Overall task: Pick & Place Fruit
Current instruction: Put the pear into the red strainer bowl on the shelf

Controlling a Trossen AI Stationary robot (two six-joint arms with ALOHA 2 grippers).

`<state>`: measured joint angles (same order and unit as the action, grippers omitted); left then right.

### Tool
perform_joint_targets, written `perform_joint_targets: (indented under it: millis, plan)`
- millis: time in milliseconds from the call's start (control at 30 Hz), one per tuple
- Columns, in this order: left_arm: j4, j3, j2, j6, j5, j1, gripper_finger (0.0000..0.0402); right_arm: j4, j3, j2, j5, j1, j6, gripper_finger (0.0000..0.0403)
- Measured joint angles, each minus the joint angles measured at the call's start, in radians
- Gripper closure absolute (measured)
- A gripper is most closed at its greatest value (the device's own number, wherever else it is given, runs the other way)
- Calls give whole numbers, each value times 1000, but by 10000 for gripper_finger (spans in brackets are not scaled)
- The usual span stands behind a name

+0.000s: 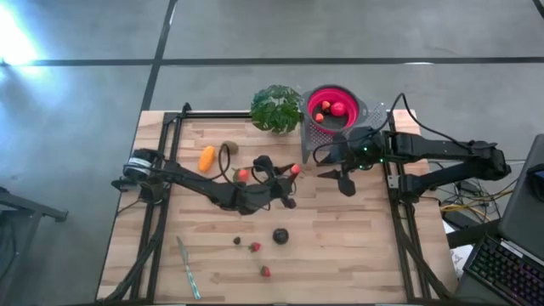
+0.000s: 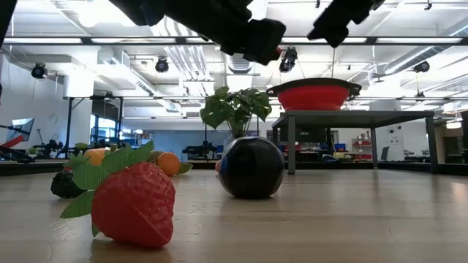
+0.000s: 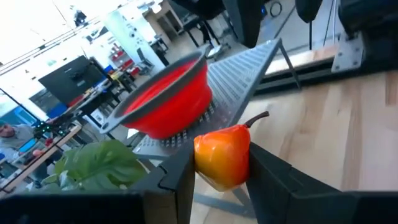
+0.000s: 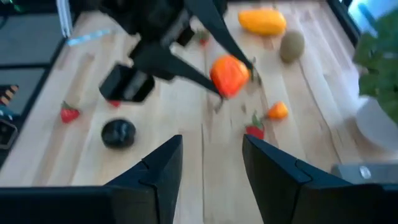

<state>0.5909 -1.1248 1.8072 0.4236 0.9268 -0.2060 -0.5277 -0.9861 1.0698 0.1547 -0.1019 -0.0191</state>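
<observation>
Here, your left gripper [image 3: 221, 180] held the red-orange pear [image 3: 222, 155] pinched between its fingers, which you needed to keep level toward the red bowl [image 1: 332, 108], while the right gripper [image 4: 208, 168] hung empty, fingers parted.

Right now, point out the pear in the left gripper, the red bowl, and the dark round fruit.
pear [image 3: 222, 155], left wrist view, its orange belly.
red bowl [image 2: 314, 96], low view, its side wall.
dark round fruit [image 2: 251, 168], low view, its front face.

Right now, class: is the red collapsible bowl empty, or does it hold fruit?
Not empty: the high view shows red fruits lying inside the red collapsible bowl.
</observation>
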Motion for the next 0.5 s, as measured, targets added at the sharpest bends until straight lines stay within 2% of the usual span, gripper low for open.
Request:
perform_joint_targets:
  millis: [133, 300, 500]
  plan:
    - [52, 0, 0, -2, -23, 4, 277, 57, 8, -1, -1, 15, 0, 255]
    - [114, -1, 0, 2, -74, 4, 277, 64, 9, -1, -66, 14, -1, 261]
    - [175, -1, 4, 24, -119, 22, 277, 72, 9, -1, -71, 17, -13, 246]
